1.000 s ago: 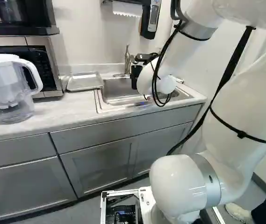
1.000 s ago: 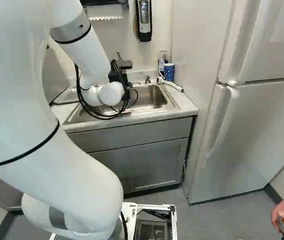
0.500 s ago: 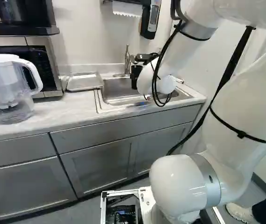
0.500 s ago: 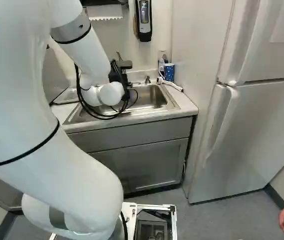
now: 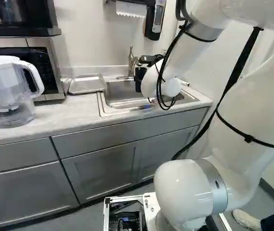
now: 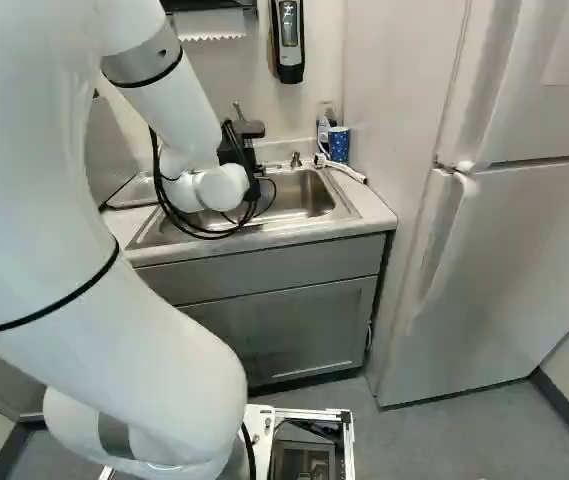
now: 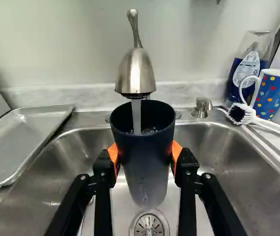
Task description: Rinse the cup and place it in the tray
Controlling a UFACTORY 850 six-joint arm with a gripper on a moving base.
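Cup [image 7: 142,147], squeezed in the gripper [image 7: 144,153] near the sink's [image 7: 211,147] back edge, gets water [image 7: 136,117] (rinsing, it seems); going in the tray [image 7: 26,137] is left.

faucet [image 7: 136,73] over cup [image 7: 144,152], open basin [image 7: 228,157] below

We see the sink [image 7: 218,152] in the counter [image 5: 74,113], faucet [image 7: 136,73] at its far edge, cup [image 7: 142,147] under the faucet, tray [image 5: 87,84] left. Pitcher [image 5: 4,91] sits farther left, before the microwave [image 5: 54,60]. Mug [image 7: 276,96], bottle [image 7: 248,73], brush [image 7: 248,115]: far right. Fridge [image 6: 524,250] stands right.
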